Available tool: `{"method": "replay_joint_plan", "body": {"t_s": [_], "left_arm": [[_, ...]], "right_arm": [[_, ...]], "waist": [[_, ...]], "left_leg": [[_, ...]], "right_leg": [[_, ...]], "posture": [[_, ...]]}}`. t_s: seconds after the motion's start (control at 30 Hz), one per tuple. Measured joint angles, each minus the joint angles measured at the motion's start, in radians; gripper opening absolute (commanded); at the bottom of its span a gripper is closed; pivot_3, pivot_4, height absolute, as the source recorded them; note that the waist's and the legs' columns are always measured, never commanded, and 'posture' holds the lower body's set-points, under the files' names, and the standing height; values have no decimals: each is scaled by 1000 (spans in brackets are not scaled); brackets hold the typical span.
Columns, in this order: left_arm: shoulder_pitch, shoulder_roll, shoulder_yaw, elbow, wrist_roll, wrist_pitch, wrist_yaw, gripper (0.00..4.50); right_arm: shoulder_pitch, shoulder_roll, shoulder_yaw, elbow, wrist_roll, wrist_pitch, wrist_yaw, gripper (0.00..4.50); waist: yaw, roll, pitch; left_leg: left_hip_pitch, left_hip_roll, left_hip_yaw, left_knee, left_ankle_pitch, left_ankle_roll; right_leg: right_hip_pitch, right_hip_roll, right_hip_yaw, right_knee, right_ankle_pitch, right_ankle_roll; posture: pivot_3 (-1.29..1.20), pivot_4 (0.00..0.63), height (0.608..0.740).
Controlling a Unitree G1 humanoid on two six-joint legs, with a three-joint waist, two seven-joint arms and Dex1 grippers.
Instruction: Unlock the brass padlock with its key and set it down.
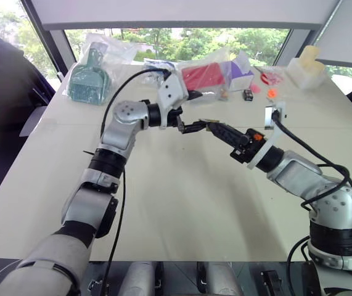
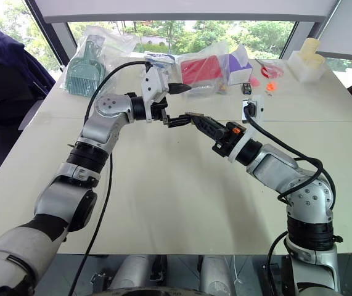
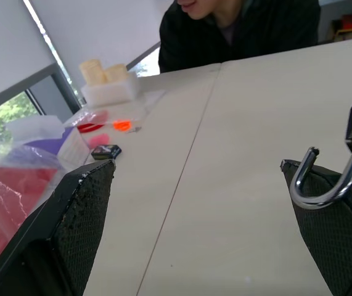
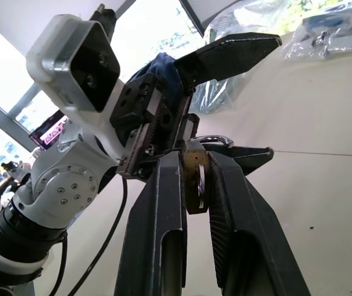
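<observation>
Left end effector (image 1: 185, 121) spread wide; right end effector (image 4: 194, 161) clamped, tips meeting mid-air.

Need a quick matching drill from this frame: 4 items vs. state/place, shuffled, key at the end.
Items:
1. left gripper
2. right gripper
3. padlock
4. red pouch

States:
A. in a clear bag at the table's far edge
B. open
C. held above the table
D. shut on the padlock

Pairs: 1-B, 2-D, 3-C, 4-A
</observation>
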Motion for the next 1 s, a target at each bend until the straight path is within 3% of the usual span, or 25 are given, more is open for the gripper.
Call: {"method": "replay_joint_plan", "body": {"t_s": [0.4,0.53,0.67,0.83,1.0], "left_arm": [[-11,2,14,18,13,-54,37,4469],[14,42,15,23,19,-25,33,4469],[58,123,48,-35,-31,131,-25,4469],[236,281,40,-400,-192,515,-205,4469],[368,354,27,-657,-281,718,-215,4469]], "right_arm": [[12,2,24,-1,9,17,-10,14],[29,-2,16,1,45,20,-34,14],[84,-51,18,67,59,77,-71,14],[60,-51,32,252,51,157,-91,14],[-24,-42,67,419,-31,208,-37,14]], "waist": [[0,0,0],[-1,0,0],[-2,0,0],[-16,0,0],[-20,1,0]], "left_leg": [[0,0,0,0,0,0],[0,0,0,0,0,0],[0,0,0,0,0,0],[0,0,0,0,0,-1],[0,0,-1,0,1,-1]], "right_leg": [[0,0,0,0,0,0],[0,0,0,0,0,0],[0,0,0,0,0,0],[-1,0,1,0,0,0],[0,0,1,0,0,-1]], "posture": [[0,150,740],[0,150,740],[0,150,740],[0,150,740],[0,150,740]]}}
